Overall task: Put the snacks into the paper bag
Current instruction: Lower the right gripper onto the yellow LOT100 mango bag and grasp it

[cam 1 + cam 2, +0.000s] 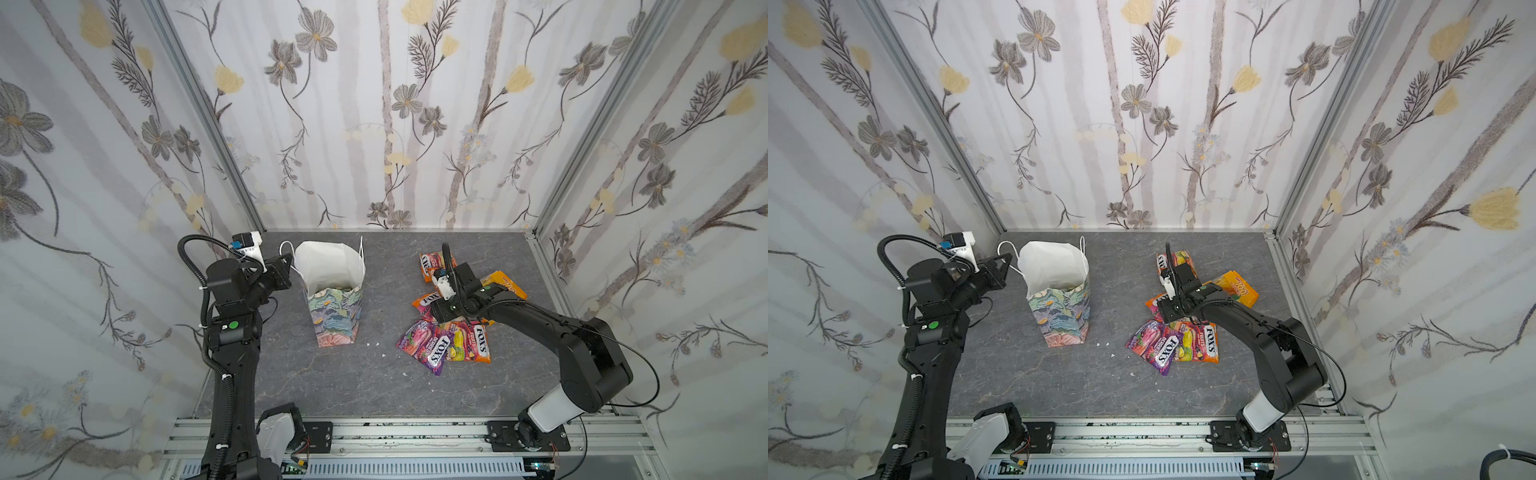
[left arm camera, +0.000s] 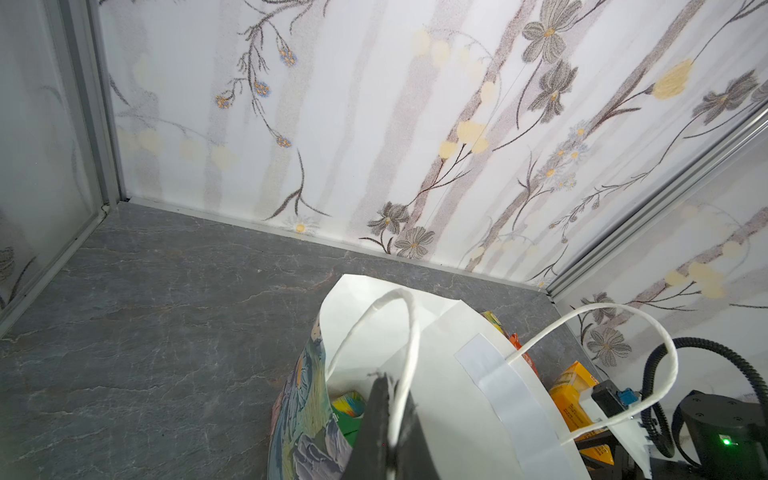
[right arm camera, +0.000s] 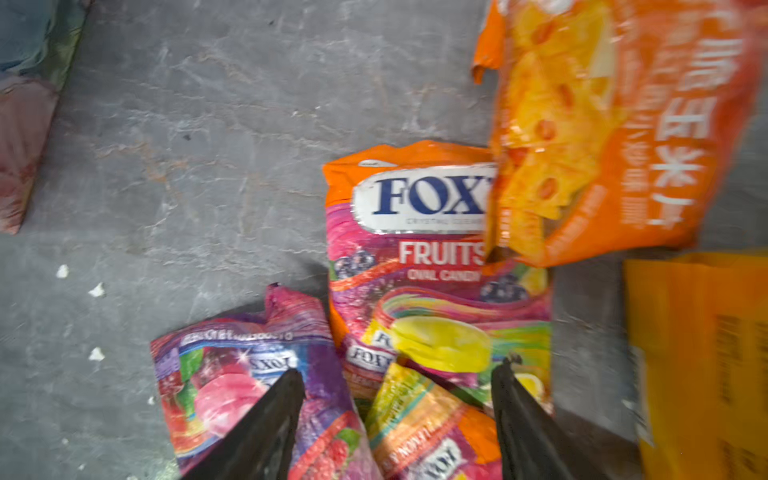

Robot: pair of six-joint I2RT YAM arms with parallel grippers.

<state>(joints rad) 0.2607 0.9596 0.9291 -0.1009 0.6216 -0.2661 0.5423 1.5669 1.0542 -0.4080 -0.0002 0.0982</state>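
The paper bag (image 1: 336,316) stood upright left of centre in both top views, mouth upward, with bare counter (image 1: 365,382) separating it from the snacks (image 1: 451,336) heaped right of centre. The left end effector (image 2: 392,401) was clamped on its white handle; the right end effector (image 3: 401,368) hung over the snacks, jaws apart.

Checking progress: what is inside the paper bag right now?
One green, multicoloured snack pack shows low inside the paper bag. The rest of the bottom is hidden by its walls.
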